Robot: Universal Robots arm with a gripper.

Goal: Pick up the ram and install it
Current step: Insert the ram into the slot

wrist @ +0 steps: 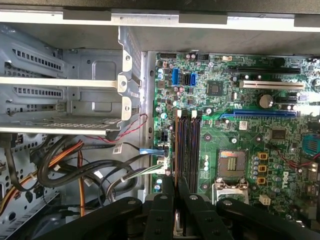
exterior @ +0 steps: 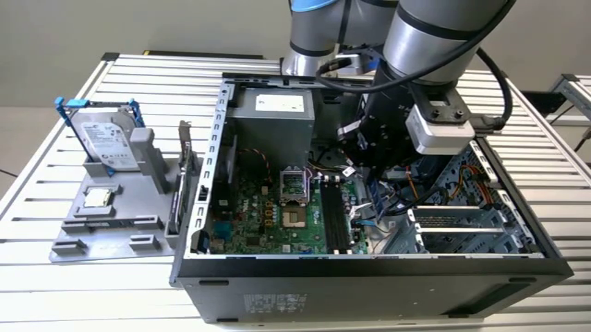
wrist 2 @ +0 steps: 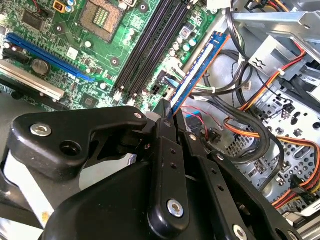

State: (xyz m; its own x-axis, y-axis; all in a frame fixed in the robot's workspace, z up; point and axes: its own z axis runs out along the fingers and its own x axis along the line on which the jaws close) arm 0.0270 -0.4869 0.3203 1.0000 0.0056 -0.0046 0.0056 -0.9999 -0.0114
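Second wrist view: hand [wrist 2: 167, 119] clamped on ram [wrist 2: 196, 71], blue-labelled, seemingly poised just beside memory slots [wrist 2: 145, 45]; label print unreadable.

smooth semi-gloss black on the hand [wrist 2: 167, 108], shiny metal screws [wrist 2: 171, 207] in it. glossy blue-edged board on the ram [wrist 2: 199, 67]. lacquered green motherboard [wrist: 225, 137], pretty dull bare sheet-metal case [wrist: 95, 67], ribbed satin metal tabletop [exterior: 93, 294], smooth plastic-sheathed cables [wrist: 55, 165].
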